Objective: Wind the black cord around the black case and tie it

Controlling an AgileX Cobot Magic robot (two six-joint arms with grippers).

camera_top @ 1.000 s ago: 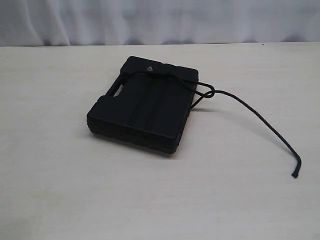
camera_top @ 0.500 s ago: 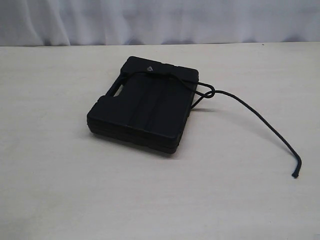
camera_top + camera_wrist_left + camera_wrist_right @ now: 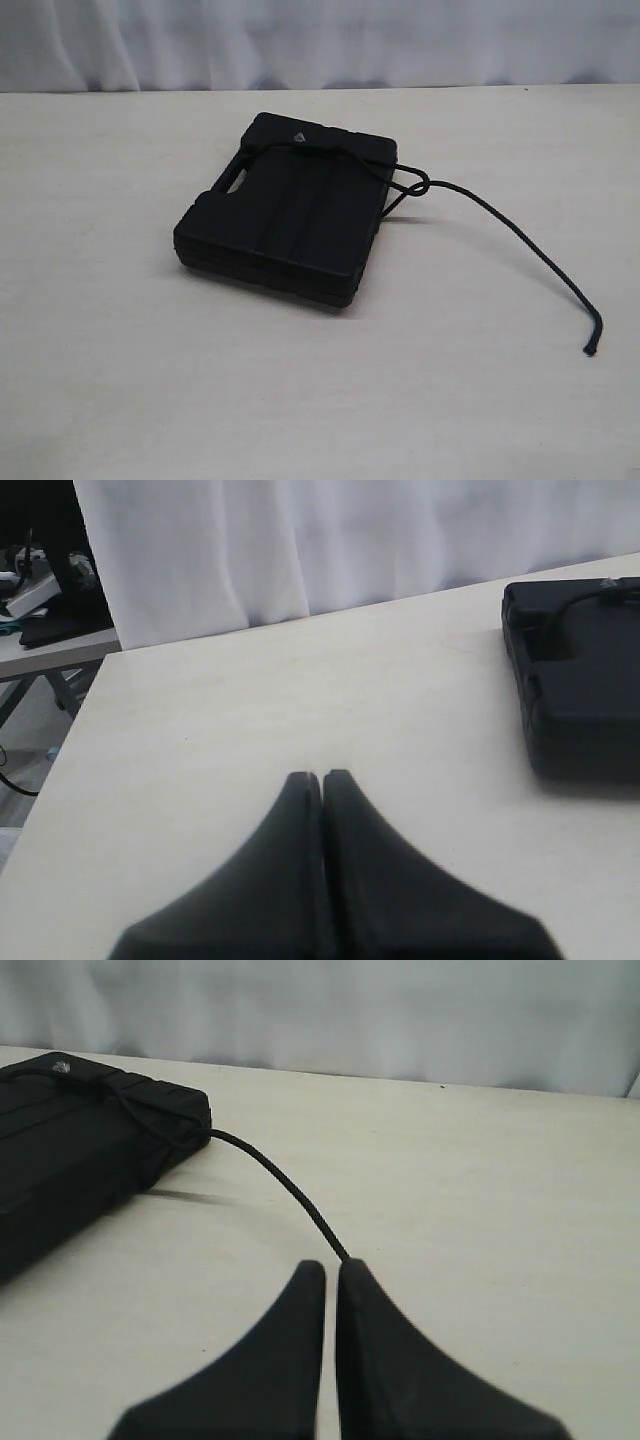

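The black case [image 3: 285,220] lies flat near the middle of the table. The black cord [image 3: 500,225] crosses the case's far end, loops into a small knot [image 3: 415,185] at its right corner and trails right to a frayed end [image 3: 590,348]. Neither gripper shows in the exterior view. My left gripper [image 3: 322,776] is shut and empty over bare table, with the case [image 3: 585,680] off to one side. My right gripper [image 3: 332,1266] is shut with nothing in it. The cord [image 3: 285,1180] runs from the case [image 3: 70,1160] and passes behind one fingertip [image 3: 352,1268].
A white curtain [image 3: 320,40] hangs behind the pale table [image 3: 120,350]. In the left wrist view the table's side edge [image 3: 60,770] drops off, with a cluttered bench [image 3: 40,610] beyond it.
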